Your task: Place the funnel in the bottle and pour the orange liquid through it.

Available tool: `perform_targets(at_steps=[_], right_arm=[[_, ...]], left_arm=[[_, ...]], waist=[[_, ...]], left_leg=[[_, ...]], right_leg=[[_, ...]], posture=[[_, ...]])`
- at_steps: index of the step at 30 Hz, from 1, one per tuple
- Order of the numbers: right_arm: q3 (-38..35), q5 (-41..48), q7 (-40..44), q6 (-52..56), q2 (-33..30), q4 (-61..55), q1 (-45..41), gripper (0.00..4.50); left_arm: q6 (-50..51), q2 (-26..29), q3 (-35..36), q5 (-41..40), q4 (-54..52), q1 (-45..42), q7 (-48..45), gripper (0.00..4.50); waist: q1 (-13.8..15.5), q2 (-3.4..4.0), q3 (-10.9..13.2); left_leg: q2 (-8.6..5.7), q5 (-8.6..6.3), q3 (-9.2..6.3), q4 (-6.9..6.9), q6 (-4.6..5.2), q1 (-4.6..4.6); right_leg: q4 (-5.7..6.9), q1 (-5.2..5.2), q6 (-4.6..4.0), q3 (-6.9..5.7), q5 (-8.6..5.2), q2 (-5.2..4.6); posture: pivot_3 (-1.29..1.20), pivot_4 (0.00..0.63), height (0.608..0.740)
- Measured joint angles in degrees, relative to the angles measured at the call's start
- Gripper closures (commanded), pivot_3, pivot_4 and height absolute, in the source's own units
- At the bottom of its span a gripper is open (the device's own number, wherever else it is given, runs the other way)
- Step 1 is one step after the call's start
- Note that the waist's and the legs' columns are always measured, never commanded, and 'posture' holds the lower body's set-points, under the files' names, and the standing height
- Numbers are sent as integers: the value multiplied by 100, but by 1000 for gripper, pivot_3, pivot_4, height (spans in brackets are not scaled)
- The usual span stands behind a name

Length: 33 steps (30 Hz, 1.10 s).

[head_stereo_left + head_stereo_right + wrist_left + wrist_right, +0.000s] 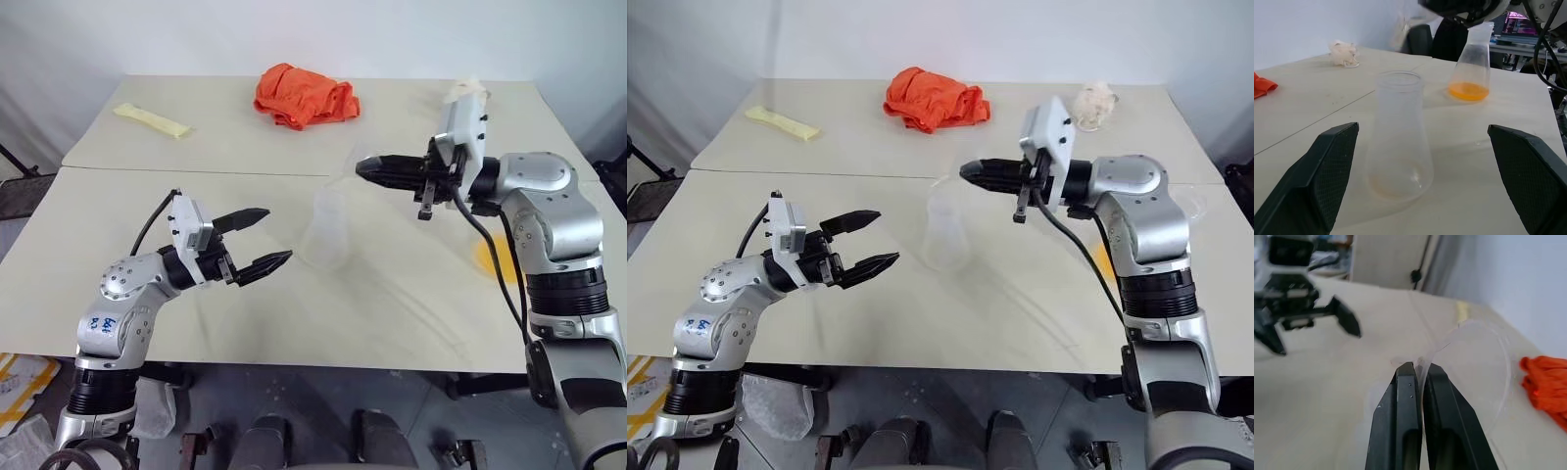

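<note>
Nearest to the robot, the left gripper [257, 240] hangs low over the white table [118, 294], its two black fingers spread wide apart with nothing between them. It points toward the bottle [326, 230], which stands upright on the table near the middle, a little beyond the fingers and not touching them. The bottle is clear with its mouth open.

Above and just behind the bottle's mouth, the right gripper [972, 173] is held level, pointing to the robot's left. Its fingers are pressed together on the rim of the funnel [1474, 367], a thin clear cone that is hard to make out in the head views.

To the right of the bottle, partly hidden by the right arm, a clear flask [1471, 63] holds the orange liquid [1468, 91] at its bottom.

Farther back lie a yellow strip [152, 119], an orange cloth [304, 95] and a pale crumpled wad [1095, 102].
</note>
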Motion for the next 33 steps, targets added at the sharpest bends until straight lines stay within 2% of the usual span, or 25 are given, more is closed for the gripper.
perform_targets(at_steps=[7, 18, 19, 21, 30, 31, 33], right_arm=[[158, -250, 332, -105, -170, 191, 0, 4442], [503, -698, 393, -480, -9, 497, -211, 4442], [512, -735, 382, -497, 27, 529, -237, 3944], [521, -791, 369, -505, 72, 599, -243, 3459], [496, -823, 420, -764, 200, 667, -245, 260], [487, -817, 440, -791, 192, 667, -245, 17], [478, -781, 514, -865, 169, 666, -244, 17]], left_arm=[[-13, -2, 4, 5, -20, 146, 92, 0], [-115, -27, 2, 12, -43, 202, 213, 0], [-130, -35, 2, 15, -43, 202, 221, 0], [-151, -42, 2, 18, -43, 209, 239, 0], [-276, -100, -4, 29, -42, 228, 270, 0], [-289, -103, -5, 30, -42, 235, 270, 0], [-306, -115, -8, 30, -37, 237, 269, 0]], waist=[[-5, 0, 0], [-19, 0, 0], [-16, 0, 0], [-13, 0, 0], [-11, 0, 0], [-11, 0, 0], [-11, 0, 0]], left_leg=[[1, 0, 0, -1, 0, 0], [3, 0, 1, -1, -1, 1], [3, 0, 1, -1, -1, 1], [1, 0, 1, 0, -1, 0], [1, 0, 0, 0, -1, 0], [1, 0, 0, 0, -1, 0], [1, 0, 0, -1, -1, 0]], right_leg=[[0, 0, 0, -1, 0, 1], [0, -2, 0, -1, 0, 2], [0, -1, 0, -1, 0, 2], [-1, -1, 0, -1, 0, 0], [-1, -1, 0, -3, 0, 1], [-1, -1, 0, -3, 0, 1], [-1, -1, 0, -3, 0, 1]], posture=[[0, 150, 740], [0, 150, 740], [0, 150, 740], [0, 150, 740], [0, 150, 740], [0, 150, 740], [0, 150, 740]])
